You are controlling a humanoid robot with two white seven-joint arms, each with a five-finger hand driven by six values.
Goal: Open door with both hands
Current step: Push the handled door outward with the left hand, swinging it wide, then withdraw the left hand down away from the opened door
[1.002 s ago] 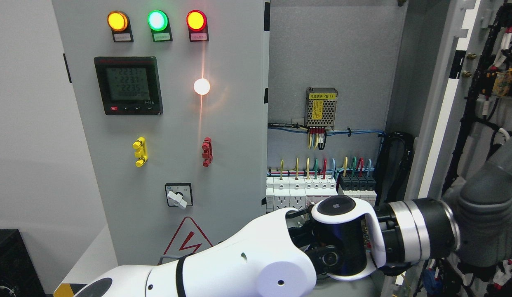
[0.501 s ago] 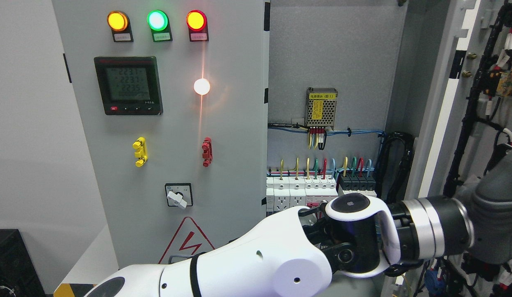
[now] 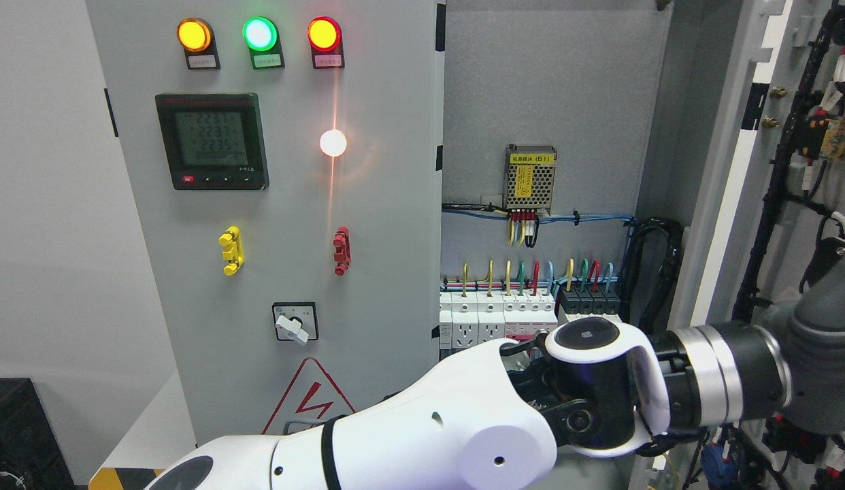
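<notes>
The left arm [image 3: 422, 435] enters from about 7 o'clock and reaches across to 4 o'clock, where its grey forearm [image 3: 803, 367] passes in front of the open door [image 3: 728, 197] and off the right edge of the picture. The left hand itself is hidden past that edge, so whether its fingers are spread or curled cannot be told. The door stands swung wide at 3 o'clock, its inner face carrying black cable looms [image 3: 783, 170]. The cabinet interior [image 3: 552, 82] is exposed at centre: one perforated power supply [image 3: 530, 178] at about 1 o'clock, and below it a row of white and black breakers [image 3: 524, 314] fed by coloured wires. The closed panel [image 3: 382, 224] at 10 o'clock holds three lit lamps (amber [image 3: 194, 35], green [image 3: 260, 33], red [image 3: 324, 33]), one meter [image 3: 211, 141], one white light [image 3: 333, 143], two handles, yellow [image 3: 230, 250] and red [image 3: 341, 250], and one rotary switch [image 3: 294, 322]
</notes>
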